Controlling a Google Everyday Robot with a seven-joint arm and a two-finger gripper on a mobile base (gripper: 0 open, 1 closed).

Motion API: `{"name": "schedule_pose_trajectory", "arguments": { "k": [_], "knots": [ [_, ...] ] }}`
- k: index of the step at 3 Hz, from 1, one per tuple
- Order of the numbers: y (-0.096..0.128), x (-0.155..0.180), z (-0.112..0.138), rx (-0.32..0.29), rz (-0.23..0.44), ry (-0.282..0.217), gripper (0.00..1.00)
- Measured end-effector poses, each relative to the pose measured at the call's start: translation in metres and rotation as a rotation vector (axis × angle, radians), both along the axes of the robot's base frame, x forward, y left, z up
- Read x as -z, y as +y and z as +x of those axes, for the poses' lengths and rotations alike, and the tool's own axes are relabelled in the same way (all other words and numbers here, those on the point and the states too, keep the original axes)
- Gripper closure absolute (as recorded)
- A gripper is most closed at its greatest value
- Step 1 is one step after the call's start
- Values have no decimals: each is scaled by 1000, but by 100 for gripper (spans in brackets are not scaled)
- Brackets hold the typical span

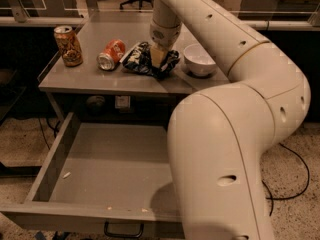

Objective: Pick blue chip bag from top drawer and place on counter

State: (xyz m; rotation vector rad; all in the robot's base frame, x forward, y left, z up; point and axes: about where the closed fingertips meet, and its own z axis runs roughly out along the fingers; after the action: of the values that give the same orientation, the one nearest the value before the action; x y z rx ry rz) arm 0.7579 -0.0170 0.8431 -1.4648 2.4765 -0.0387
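At the far left of the counter (pixel 100 81) a brown and gold drink can (pixel 68 45) stands upright near the edge. Just right of it an orange-red can (pixel 111 54) lies on its side, its top turned toward the front. Next comes the blue chip bag (pixel 137 58), crumpled and lying flat on the counter, touching or nearly touching the fallen can. The gripper (pixel 158 59) points straight down onto the bag's right half and touches the foil. Whether it is clamped on the bag or only resting against it cannot be told. A white bowl (pixel 199 59) sits just right of the bag. Below, the top drawer (pixel 110 164) is pulled out, with a pale crumb (pixel 66 174) on its bottom and the black handle (pixel 123 230) at the front. The robot's cream arm (pixel 225 149) fills the right side.
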Motion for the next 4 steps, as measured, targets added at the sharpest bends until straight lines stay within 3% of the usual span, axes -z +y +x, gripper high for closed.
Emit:
{"name": "schedule_pose_trajectory", "arguments": {
  "k": [2, 4],
  "knots": [
    [0, 0, 0, 0, 0, 0, 58],
    [0, 0, 0, 0, 0, 0, 11]
  ]
}}
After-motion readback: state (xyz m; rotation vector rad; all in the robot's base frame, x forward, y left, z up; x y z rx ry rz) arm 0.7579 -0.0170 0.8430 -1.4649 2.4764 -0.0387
